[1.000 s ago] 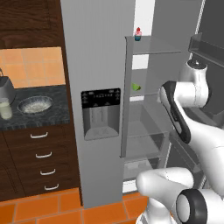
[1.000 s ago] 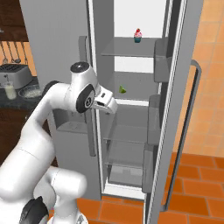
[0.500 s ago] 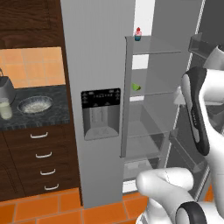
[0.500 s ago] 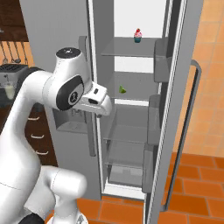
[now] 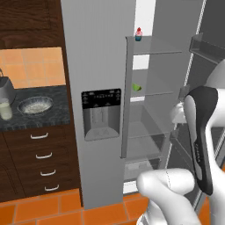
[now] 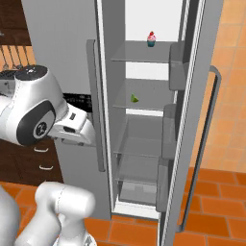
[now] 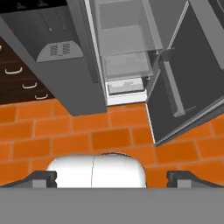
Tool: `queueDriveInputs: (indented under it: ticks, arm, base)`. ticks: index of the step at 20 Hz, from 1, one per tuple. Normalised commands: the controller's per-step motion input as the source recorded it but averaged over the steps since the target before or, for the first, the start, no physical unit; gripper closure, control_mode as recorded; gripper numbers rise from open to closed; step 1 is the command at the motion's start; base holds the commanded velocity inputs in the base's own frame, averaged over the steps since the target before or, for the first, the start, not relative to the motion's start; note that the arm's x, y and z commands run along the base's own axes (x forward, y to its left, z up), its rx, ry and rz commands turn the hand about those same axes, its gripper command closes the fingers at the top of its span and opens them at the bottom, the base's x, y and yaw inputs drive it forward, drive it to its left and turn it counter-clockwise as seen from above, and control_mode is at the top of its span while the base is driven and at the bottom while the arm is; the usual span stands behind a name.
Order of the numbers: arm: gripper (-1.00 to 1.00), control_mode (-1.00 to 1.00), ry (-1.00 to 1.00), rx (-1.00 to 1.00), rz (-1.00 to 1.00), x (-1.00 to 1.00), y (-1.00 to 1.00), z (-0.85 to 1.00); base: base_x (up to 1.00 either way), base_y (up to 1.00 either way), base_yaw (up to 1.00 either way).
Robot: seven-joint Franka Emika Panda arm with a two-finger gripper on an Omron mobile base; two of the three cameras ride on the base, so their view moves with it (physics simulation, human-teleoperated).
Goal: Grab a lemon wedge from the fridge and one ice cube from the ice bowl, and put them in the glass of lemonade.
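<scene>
The lemon wedge (image 5: pixel 137 87) lies on the second glass shelf (image 6: pixel 144 103) inside the fridge (image 5: pixel 99 52), a small yellow-green wedge near that shelf's left edge in the left base view; in the right base view it (image 6: pixel 135 98) sits a little toward 9 o'clock of the shelf's middle. One shelf up, toward 12 o'clock from the wedge, stands a pink-topped cupcake (image 6: pixel 152 39) with a red cherry. The fridge's right door (image 6: pixel 206 110) hangs wide open (its long handle facing the room), while the left door with the black dispenser panel (image 5: pixel 101 113) is closed.

At 9 o'clock of the fridge in the left base view runs a dark speckled counter (image 5: pixel 52 110) over wooden drawers (image 5: pixel 41 160). On it rests the ice bowl (image 5: pixel 35 105), shallow and silvery with whitish contents, and just beside it at 9 o'clock stands the glass of lemonade (image 5: pixel 5 109), apart from the bowl.

The gripper (image 7: pixel 112 178) points down at the orange tiled floor (image 7: pixel 78 131), well apart from the wedge; its two dark fingertips (image 7: pixel 41 178) sit far apart at the bottom corners of the hand view, with nothing between them. In that view the lower fridge shelves and bottom drawer (image 7: pixel 124 85) lie toward 12 o'clock.
</scene>
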Motion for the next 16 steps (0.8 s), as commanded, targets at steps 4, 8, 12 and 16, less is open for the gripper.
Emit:
queueDriveInputs:
  ticks: [4, 8, 12, 16]
  arm:
    - [-1.00, -1.00, 0.00, 0.00, 0.00, -0.05, 0.22, 0.00]
    - [-1.00, -1.00, 0.00, 0.00, 0.00, 0.00, 0.02, 0.00]
    - [-1.00, -1.00, 0.00, 0.00, 0.00, 0.00, 0.00, 0.00]
    - [-1.00, 1.00, -0.01, 0.00, 0.02, -0.11, 0.00, -0.02]
  base:
    - [0.00, 0.00, 0.00]
    - [0.00, 0.00, 0.00]
    - [0.00, 0.00, 0.00]
    - [-0.05, -0.03, 0.01]
